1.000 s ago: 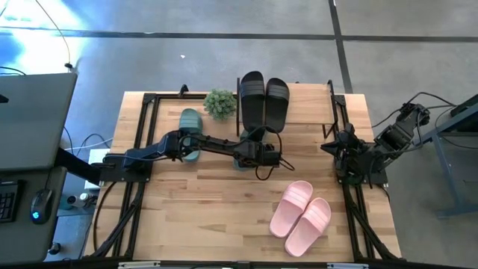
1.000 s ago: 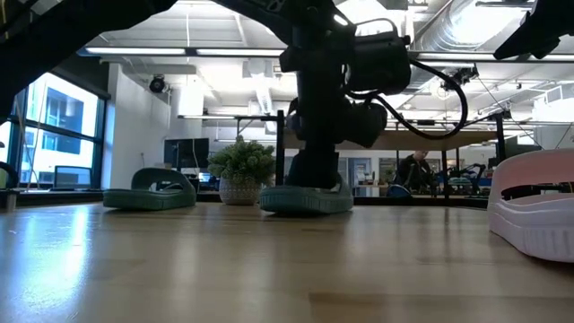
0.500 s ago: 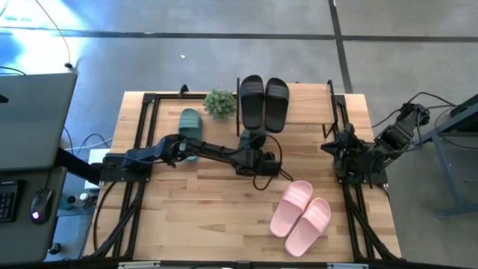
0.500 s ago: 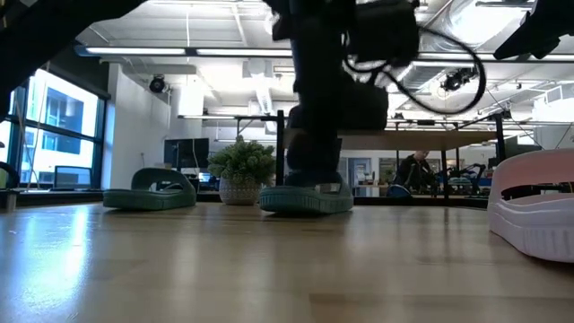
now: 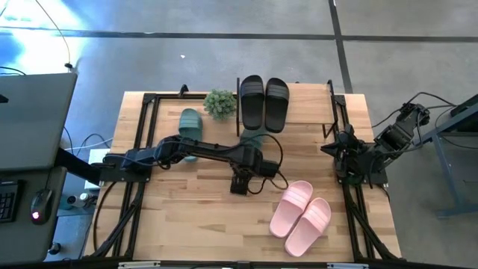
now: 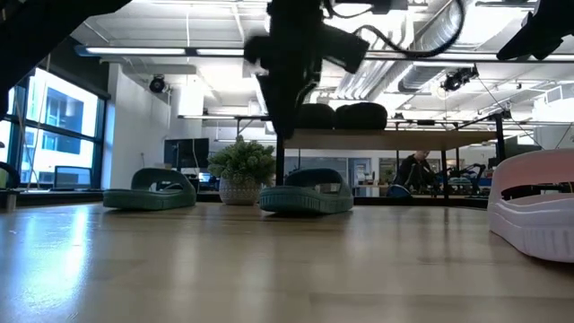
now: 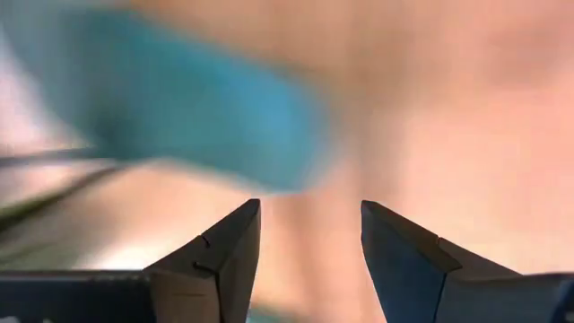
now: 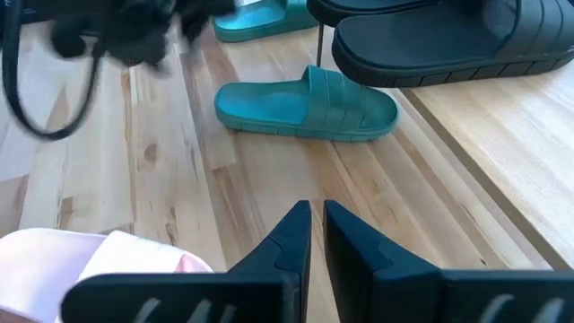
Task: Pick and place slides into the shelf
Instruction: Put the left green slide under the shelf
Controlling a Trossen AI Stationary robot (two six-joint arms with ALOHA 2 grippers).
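Teal work looks to be the step in hand. The left pincer [image 7: 309, 211] hangs open and empty over the middle of the table [image 5: 187, 217], between the nearer teal slide [image 8: 309, 106] and the pink pair [image 5: 301, 216].

That teal slide lies flat on the table, just in front of the shelf [image 5: 310, 101], not on its board. Its mate [image 5: 190, 121] lies beside the potted plant [image 5: 219, 103].

To do the step well:
- Bring the open jaws down astride the wide strap, one finger inside the arch and one outside.
- Close on the strap's crown, so the sole hangs level.
- Lift clear of the board's edge before moving in.
- Set it beside the black pair [image 5: 264, 102] — toes the same way — leaving room for its mate.

The right pincer [image 8: 317, 211], jaws nearly together and holding nothing, waits at the table's right edge.

Count: six slides — two black, both on the shelf; two teal and two pink, all four on the table. One shelf, one plant, two arms.
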